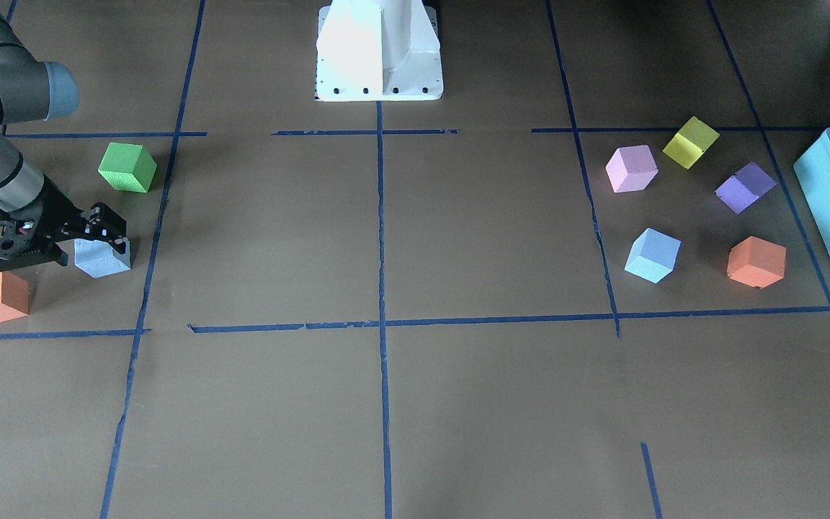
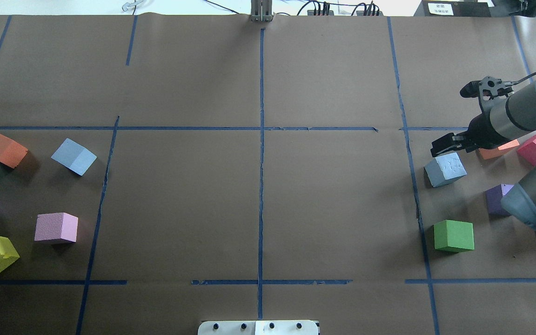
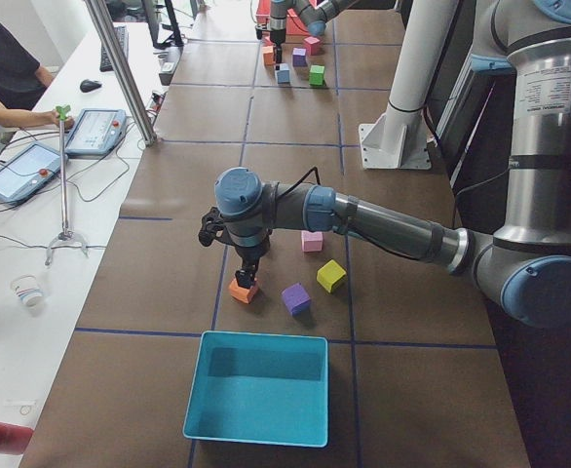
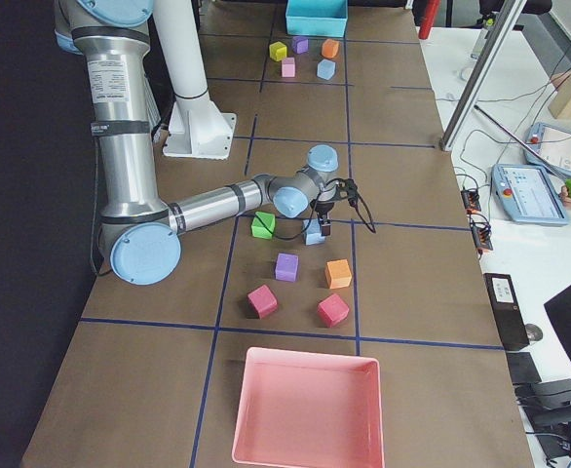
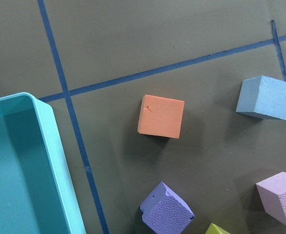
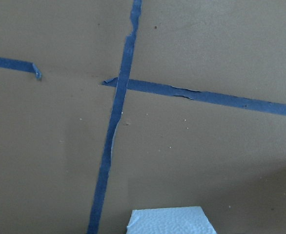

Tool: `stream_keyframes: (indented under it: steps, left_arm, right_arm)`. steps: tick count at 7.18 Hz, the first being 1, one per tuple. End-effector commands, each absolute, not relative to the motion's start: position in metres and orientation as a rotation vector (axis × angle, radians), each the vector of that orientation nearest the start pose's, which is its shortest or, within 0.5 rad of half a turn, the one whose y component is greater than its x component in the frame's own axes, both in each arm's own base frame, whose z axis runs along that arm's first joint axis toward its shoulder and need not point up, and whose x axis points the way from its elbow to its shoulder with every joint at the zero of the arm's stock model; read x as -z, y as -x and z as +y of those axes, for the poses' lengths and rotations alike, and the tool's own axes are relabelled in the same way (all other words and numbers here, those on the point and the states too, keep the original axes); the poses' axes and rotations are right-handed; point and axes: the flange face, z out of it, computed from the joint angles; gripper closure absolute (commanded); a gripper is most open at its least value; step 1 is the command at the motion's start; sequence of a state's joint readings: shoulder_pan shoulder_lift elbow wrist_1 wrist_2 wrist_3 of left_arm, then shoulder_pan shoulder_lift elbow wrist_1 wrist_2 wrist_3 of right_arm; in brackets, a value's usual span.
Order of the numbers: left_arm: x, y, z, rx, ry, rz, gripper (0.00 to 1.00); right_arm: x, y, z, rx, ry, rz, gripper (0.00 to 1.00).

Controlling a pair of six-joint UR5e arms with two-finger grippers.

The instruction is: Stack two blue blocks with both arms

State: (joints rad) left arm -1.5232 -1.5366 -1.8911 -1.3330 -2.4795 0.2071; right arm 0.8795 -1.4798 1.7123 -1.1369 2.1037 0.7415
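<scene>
fingers hover at one blue block, green cube and purple cube nearby.

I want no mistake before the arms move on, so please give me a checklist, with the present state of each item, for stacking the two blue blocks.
1. Both blocks on the table, unstacked: ok, right blue block and left blue block.
2. Right gripper at the right blue block: ok, close over it.
3. Right jaws open: ok.
4. Space around the right blue block: ok, the green block stands apart.
5. Left gripper over the left blue block: not ok, it hangs over the orange block.
</scene>
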Motion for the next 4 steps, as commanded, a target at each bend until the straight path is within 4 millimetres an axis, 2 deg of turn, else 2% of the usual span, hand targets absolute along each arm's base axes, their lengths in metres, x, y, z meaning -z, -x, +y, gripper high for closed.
stream_keyframes:
  steps: [1, 3, 4]
  left_arm:
    - [-0.531, 0.031, -0.466, -0.259, -0.120, 0.925, 0.00]
    - [-0.527, 0.031, -0.465, -0.261, -0.126, 0.934, 0.00]
    - [-0.526, 0.031, -0.465, -0.262, -0.128, 0.934, 0.00]
  right_arm:
    - [-0.509, 0.297, -0.472, 0.139, -0.151, -0.793, 0.03]
    - [-0.520, 0.305, -0.466, 0.154, -0.129, -0.785, 0.05]
    - [-0.520, 0.310, -0.462, 0.158, -0.121, -0.784, 0.35]
